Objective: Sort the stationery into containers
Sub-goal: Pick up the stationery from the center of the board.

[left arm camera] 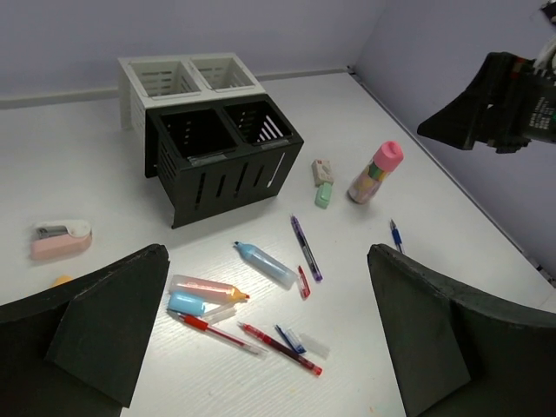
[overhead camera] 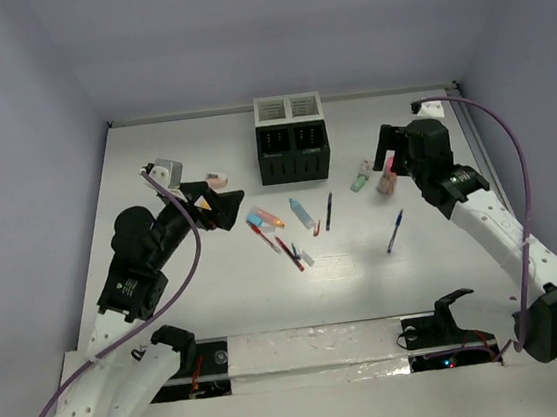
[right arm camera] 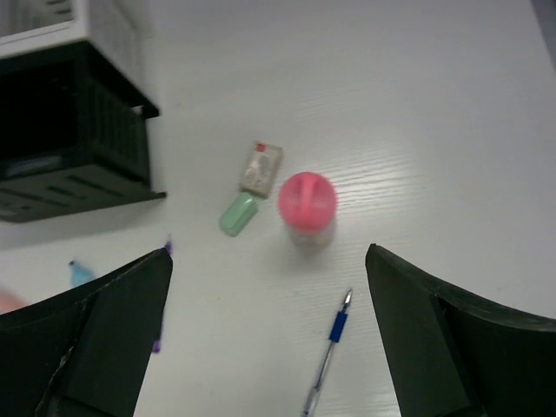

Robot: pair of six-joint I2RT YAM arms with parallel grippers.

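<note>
The containers stand at the table's back middle: a black slotted box [overhead camera: 293, 156] [left arm camera: 221, 152] with a white one [overhead camera: 287, 109] [left arm camera: 187, 78] joined behind it. Stationery lies scattered in front: a light blue marker [left arm camera: 263, 263], a pink-orange marker [left arm camera: 208, 288], two red pens [left arm camera: 278, 346], a purple pen [left arm camera: 305, 248] and a blue pen [overhead camera: 394, 232] [right arm camera: 328, 360]. My left gripper [overhead camera: 234, 211] hovers open left of the pile, holding nothing. My right gripper [overhead camera: 394, 160] is open above a pink-capped tube [right arm camera: 307, 201] and a green eraser [right arm camera: 238, 214].
A pink stapler [overhead camera: 216, 179] [left arm camera: 61, 239] lies left of the black box, close to my left gripper. The table's walls rise at the back and both sides. A taped strip [overhead camera: 305, 351] runs along the near edge between the arm bases.
</note>
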